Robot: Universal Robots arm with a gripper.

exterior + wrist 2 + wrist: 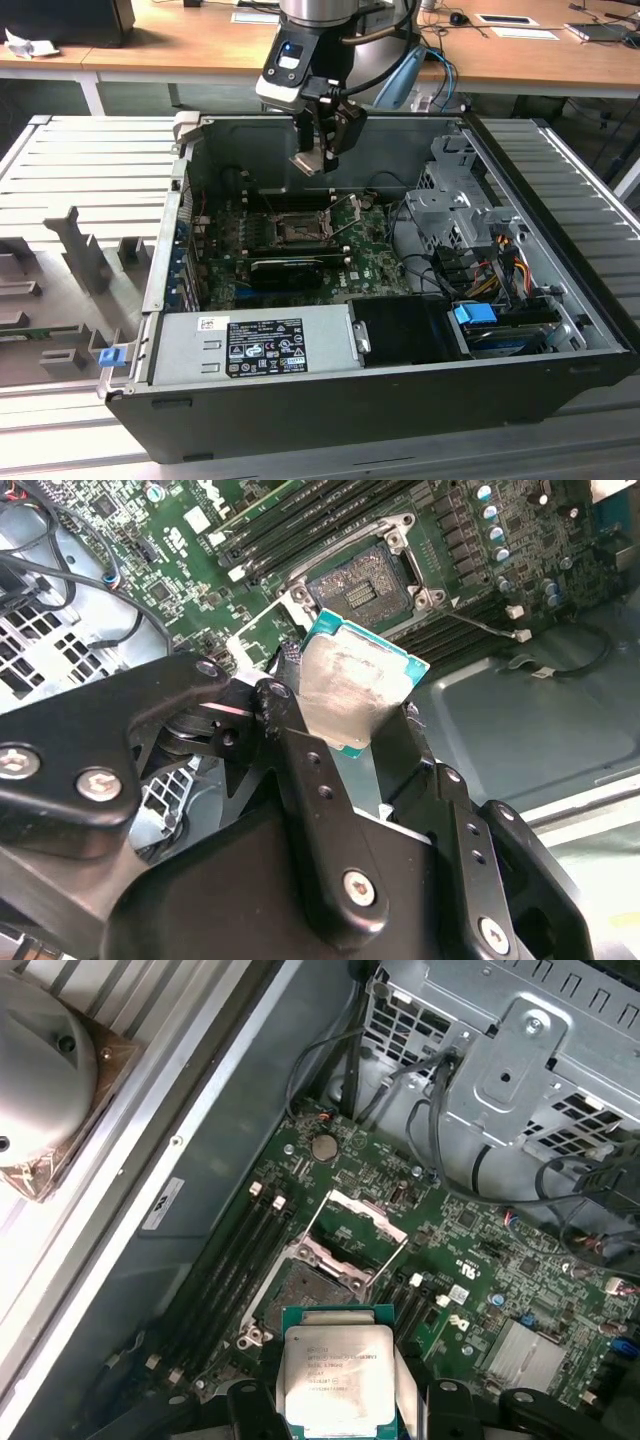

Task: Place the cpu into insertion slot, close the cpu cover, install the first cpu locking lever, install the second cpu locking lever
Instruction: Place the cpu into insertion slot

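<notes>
On the exterior view's left you have the slatted grey desk (90, 160), with a small blue clip (110, 355) near the corner of the open computer case (330, 420). Inside the case, the boxy power supply (250, 345) lies along the near wall. Behind it the green motherboard (365, 255) lies flat.

The insertion slot (290, 228) sits toward the middle of that board. In the first wrist view you can see its dark pin field bare, with the long memory slots (230, 1250) running alongside. The cpu cover (367, 1212) stands tilted up off the slot, so the socket is open. The thin rods (345, 215) beside the slot may be the locking levers, raised, but the exterior view is too distant to be sure.

Your hand (318, 160) hangs above the slot, close to the case's back wall. Its fingers (290, 730) are clamped on opposite edges of the cpu (355, 690). The chip is in the air, apart from the slot, with its silver top face turned toward both wrist cameras.

Toward the exterior view's right stand the metal drive cage (450, 200) and a tangle of cables (500, 260).
</notes>
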